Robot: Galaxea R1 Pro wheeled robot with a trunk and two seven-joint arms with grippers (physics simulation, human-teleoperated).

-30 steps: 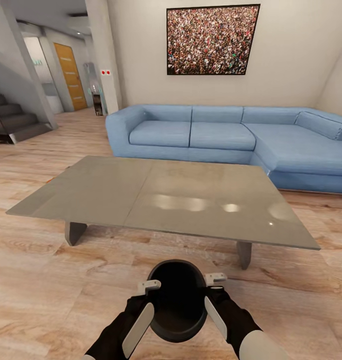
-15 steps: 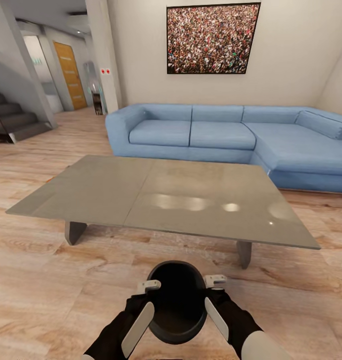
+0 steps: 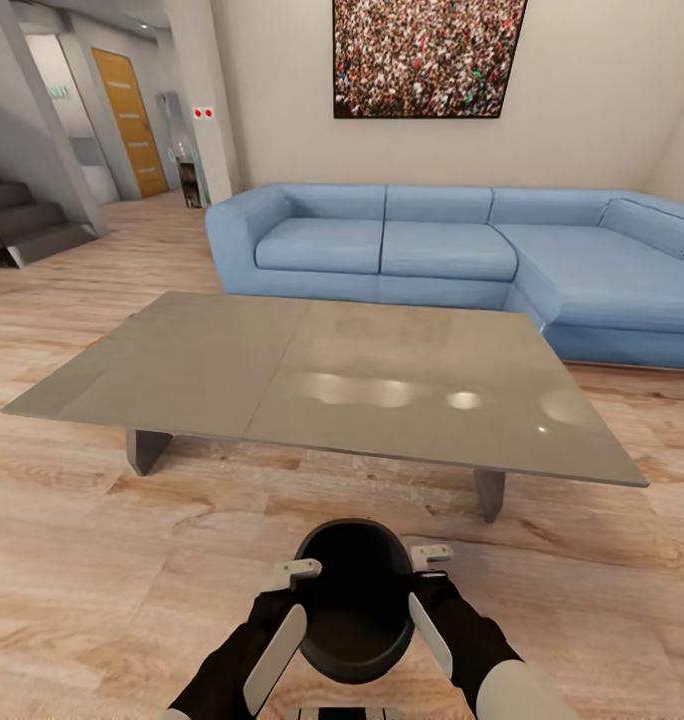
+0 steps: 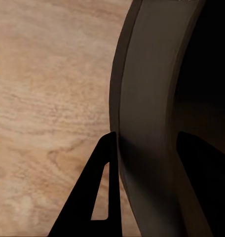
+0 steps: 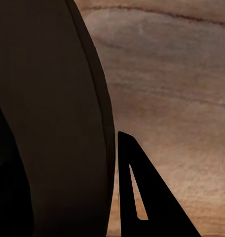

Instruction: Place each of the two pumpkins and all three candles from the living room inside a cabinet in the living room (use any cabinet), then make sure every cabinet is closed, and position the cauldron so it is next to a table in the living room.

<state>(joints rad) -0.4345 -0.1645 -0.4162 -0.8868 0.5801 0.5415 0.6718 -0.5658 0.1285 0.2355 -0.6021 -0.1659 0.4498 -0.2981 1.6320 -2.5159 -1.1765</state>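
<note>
Cauldron held at the table
Left gripper (image 3: 300, 572) and right gripper (image 3: 430, 553) each clamp the black cauldron (image 3: 354, 598) rim, just short of the grey table (image 3: 322, 375).

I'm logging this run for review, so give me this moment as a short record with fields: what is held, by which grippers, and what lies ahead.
held object: black cauldron, open mouth facing the head camera
left gripper: at the cauldron's left side, one finger outside the wall
right gripper: at its right side, one finger outside the wall
ahead: low grey table, nothing on its top
beyond table: blue sofa
wall: framed crowd picture
floor: light wood
cauldron versus table: short of the table's near edge
</note>
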